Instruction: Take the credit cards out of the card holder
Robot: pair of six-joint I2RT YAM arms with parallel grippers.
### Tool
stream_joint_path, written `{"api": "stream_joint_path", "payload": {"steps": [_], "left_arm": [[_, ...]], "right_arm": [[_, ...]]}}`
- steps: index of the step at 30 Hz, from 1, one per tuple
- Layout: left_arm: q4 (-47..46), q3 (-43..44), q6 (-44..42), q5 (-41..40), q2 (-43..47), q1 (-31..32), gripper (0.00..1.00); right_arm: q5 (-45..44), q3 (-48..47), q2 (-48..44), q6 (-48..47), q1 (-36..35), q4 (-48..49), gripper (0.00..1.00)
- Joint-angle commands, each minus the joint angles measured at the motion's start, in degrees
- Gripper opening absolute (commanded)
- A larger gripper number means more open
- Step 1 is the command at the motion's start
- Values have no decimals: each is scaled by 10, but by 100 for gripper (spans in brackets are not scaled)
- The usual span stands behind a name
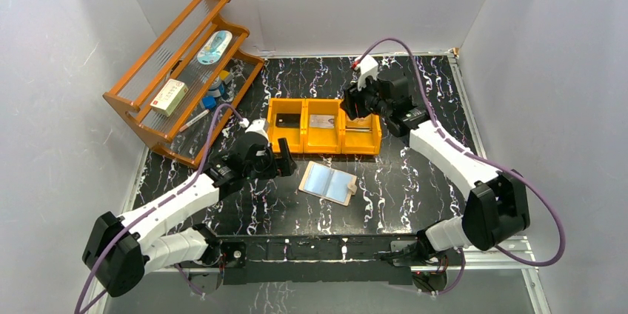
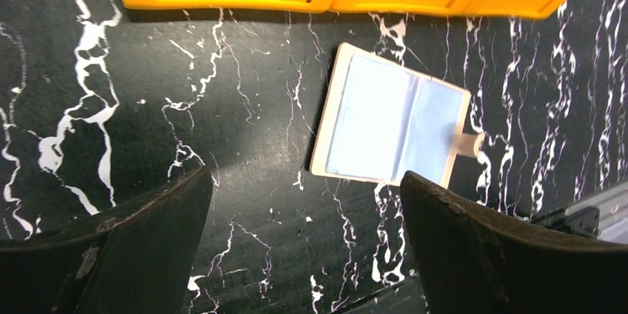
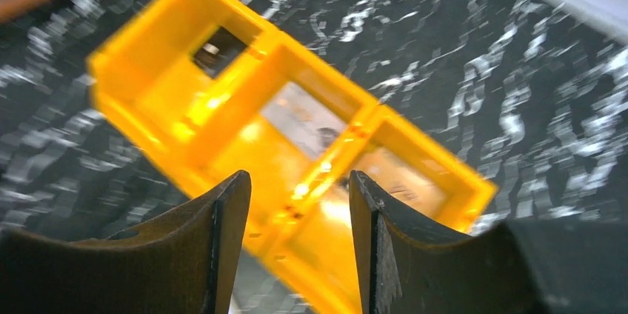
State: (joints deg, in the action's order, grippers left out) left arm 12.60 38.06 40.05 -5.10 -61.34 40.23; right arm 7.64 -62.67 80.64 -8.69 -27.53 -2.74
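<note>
The card holder (image 1: pixel 328 182) lies open and flat on the black marbled table, its silvery-blue panels (image 2: pixel 392 125) facing up and its tab pointing right. Behind it stands an orange three-compartment tray (image 1: pixel 323 147). The tray holds a black card (image 1: pixel 289 119), a silvery card (image 1: pixel 323 121) and a card in its right compartment (image 3: pixel 403 173). My left gripper (image 1: pixel 285 158) hovers just left of the holder, open wide, nothing between its fingers (image 2: pixel 305 177). Over the tray's right end, my right gripper (image 1: pixel 357 103) is open and empty (image 3: pixel 298 177). The right wrist view is blurred.
A wooden rack (image 1: pixel 185 69) stands at the back left with a small box, a blue-white packet and other small items on it. White walls close the table in on three sides. A metal rail (image 1: pixel 318 247) runs along the near edge.
</note>
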Motion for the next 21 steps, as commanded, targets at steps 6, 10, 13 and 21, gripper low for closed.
{"api": "stream_joint_path", "payload": {"steps": [6,10,13,21], "left_arm": [[-9,-28,18,-99,97,-6,97],[16,-20,32,-97,83,-7,97],[15,-22,39,-93,77,-7,97],[32,-25,46,-112,103,-7,98]], "right_arm": [[-67,40,-4,526,-64,-167,65],[-198,63,-18,607,-149,-178,68],[-234,43,17,634,-197,-206,71],[-298,-61,149,639,-274,-293,84]]}}
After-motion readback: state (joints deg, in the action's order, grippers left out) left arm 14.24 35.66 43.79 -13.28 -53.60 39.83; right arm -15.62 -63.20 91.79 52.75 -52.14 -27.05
